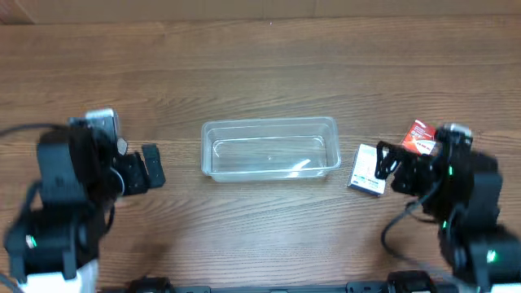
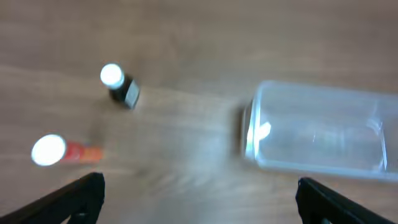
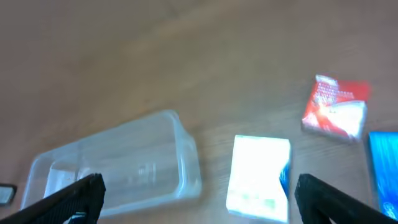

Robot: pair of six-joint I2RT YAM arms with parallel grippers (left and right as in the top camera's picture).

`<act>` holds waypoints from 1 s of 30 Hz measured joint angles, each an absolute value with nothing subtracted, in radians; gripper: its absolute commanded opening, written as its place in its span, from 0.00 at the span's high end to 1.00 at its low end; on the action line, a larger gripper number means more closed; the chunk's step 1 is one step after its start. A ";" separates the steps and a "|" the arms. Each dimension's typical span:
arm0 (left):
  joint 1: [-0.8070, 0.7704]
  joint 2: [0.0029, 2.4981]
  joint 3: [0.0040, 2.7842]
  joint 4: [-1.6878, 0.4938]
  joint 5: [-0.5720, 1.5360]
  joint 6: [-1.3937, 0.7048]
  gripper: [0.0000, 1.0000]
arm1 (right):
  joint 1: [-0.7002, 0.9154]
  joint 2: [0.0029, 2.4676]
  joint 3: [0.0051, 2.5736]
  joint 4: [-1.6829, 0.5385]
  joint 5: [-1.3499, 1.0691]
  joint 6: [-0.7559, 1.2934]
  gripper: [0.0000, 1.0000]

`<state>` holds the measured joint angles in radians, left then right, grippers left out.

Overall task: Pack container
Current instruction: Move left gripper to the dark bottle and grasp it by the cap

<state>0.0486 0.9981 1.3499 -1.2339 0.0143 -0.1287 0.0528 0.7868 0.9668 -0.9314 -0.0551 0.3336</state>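
Observation:
The clear plastic container point(image 1: 269, 149) lies empty at the table's middle. It also shows in the left wrist view point(image 2: 320, 130) and the right wrist view point(image 3: 112, 165). My left gripper point(image 1: 148, 168) is open and empty left of it, jaws wide point(image 2: 199, 202). My right gripper point(image 1: 383, 160) is open and empty to the right, jaws wide point(image 3: 199, 199). Beyond the left jaws stand a small dark bottle with a white cap point(image 2: 119, 84) and a red bottle with a white cap point(image 2: 59, 150). A white box with a blue side point(image 3: 258, 169) lies under the right gripper.
A red and white packet point(image 1: 420, 137) lies right of the white box point(image 1: 368, 169); it also shows in the right wrist view point(image 3: 334, 107). A blue box point(image 3: 382, 168) sits at that view's right edge. Both arm bases stand at the front corners.

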 measured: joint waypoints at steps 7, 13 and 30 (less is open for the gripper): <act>0.049 1.210 1.574 -1.461 0.015 -0.067 0.00 | 0.053 1.124 1.233 -1.210 0.015 0.304 0.00; 0.086 1.240 1.593 -1.393 -0.068 -0.057 0.00 | 0.053 1.221 1.239 -1.227 0.034 0.275 0.00; 0.299 1.849 1.674 -1.261 -0.097 0.023 0.00 | 0.053 1.221 1.242 -1.232 0.042 0.267 0.00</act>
<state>0.2993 1.8492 1.6741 -1.2610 -0.0975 0.0227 0.0528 1.2205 1.2419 -1.2316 0.0418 0.2668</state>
